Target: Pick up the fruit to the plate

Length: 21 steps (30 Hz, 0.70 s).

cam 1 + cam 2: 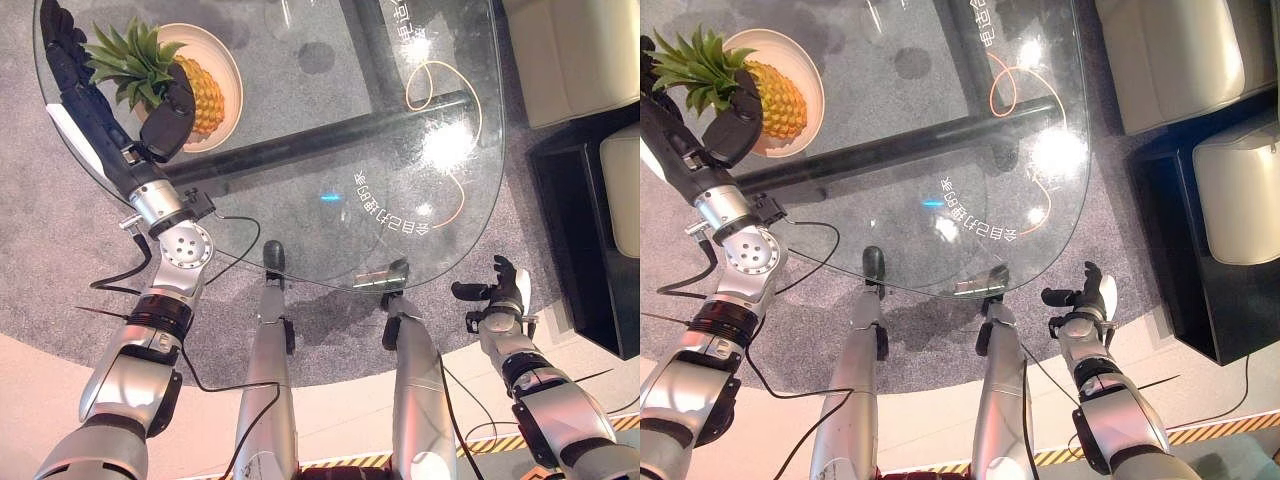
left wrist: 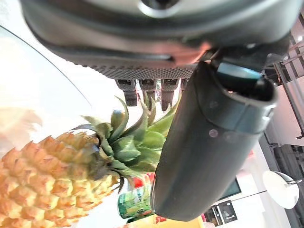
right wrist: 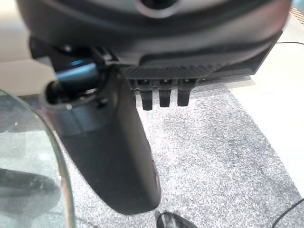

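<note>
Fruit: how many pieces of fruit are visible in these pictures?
1: a pineapple lying on the plate at the glass table's far left, with the open left hand over its leaves. No other fruit is visible.

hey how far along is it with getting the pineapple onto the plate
Mostly done, it seems: the pineapple already lies on the plate on the glass table. The left hand sits beside the leafy crown with straight fingers, thumb next to the leaves, not gripping. The right hand hangs open off the table's near edge. What is left, probably, is pulling the left hand clear.
</note>
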Tool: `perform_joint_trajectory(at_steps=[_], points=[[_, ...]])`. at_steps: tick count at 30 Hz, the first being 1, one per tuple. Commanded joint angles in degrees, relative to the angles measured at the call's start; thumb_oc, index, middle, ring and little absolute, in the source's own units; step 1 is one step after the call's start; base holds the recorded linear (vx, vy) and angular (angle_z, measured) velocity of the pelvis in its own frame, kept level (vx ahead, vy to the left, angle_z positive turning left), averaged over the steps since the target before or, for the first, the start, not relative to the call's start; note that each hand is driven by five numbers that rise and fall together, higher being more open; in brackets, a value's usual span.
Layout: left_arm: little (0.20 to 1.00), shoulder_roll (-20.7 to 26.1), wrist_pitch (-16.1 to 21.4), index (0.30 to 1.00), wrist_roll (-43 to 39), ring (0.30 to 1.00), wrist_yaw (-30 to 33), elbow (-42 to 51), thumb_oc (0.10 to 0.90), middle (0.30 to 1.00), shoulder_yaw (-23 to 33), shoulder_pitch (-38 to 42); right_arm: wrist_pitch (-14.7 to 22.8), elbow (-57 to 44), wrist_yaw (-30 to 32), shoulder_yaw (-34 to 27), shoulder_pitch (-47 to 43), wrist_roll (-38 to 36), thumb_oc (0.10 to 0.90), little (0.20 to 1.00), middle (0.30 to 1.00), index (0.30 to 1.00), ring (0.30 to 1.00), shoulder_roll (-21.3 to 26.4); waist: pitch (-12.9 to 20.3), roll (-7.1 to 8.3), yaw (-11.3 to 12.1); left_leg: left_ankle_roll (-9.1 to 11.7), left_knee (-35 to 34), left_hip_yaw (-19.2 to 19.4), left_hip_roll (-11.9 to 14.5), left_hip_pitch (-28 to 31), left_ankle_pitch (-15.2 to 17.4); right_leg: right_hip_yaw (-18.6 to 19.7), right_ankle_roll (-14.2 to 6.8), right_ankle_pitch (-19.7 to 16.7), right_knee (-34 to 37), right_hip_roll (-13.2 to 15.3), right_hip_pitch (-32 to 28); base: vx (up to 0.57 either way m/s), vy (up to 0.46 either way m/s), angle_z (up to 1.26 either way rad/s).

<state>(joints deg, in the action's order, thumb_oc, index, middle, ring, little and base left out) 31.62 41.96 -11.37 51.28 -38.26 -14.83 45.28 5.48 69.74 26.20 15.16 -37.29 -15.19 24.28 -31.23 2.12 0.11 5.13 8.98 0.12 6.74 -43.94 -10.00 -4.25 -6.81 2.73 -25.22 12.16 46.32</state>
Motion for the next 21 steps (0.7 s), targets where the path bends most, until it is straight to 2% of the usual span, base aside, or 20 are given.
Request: perform_joint_trajectory(at_steps=[1,14,18,21], points=[[0.900,-0.42,7.48,0.900,5.15,0.900,1.57,5.76,0.800,0.900,3.97,4.84,0.06,-0.22,4.06,-3.84,5.98,-0.29,0.800,0.900,0.900,0.900,0.900,3.30,1.43,-1.92,0.33,-2.35,7.73,0.56,-1.21,0.05,9.50,-3.05,0.84,-4.40,5.89,0.35,-2.02,0.00,0.000,0.00],[0.900,0.39,6.60,0.900,6.54,0.900,1.39,12.69,0.800,0.900,4.51,5.15,0.21,-0.13,3.87,-4.34,7.09,-0.96,0.800,0.900,0.900,0.900,0.900,3.21,1.43,-2.51,0.47,-2.50,7.09,0.35,-1.42,2.83,9.56,-2.25,0.73,-4.23,5.90,0.85,-4.47,0.00,0.000,0.00],[0.900,1.09,2.81,0.900,2.41,0.900,-2.29,15.86,0.800,0.900,5.52,2.93,0.86,-0.68,4.66,-4.43,9.32,1.24,0.800,0.900,0.900,0.900,0.900,2.50,1.43,-2.99,0.82,-2.46,5.50,0.55,-1.43,7.08,9.43,-1.82,0.27,-4.11,6.61,1.29,-8.23,0.00,-0.009,0.01],[0.900,2.83,-0.13,0.900,-3.32,0.900,-7.39,15.75,0.800,0.900,7.03,0.22,1.46,-1.69,4.51,-4.84,12.01,1.75,0.800,0.900,0.900,0.900,0.900,2.43,1.43,-2.75,1.22,-2.15,3.28,0.74,-1.23,13.24,9.48,-2.40,-0.56,-3.99,8.38,2.08,-14.37,0.03,-0.060,0.05]])
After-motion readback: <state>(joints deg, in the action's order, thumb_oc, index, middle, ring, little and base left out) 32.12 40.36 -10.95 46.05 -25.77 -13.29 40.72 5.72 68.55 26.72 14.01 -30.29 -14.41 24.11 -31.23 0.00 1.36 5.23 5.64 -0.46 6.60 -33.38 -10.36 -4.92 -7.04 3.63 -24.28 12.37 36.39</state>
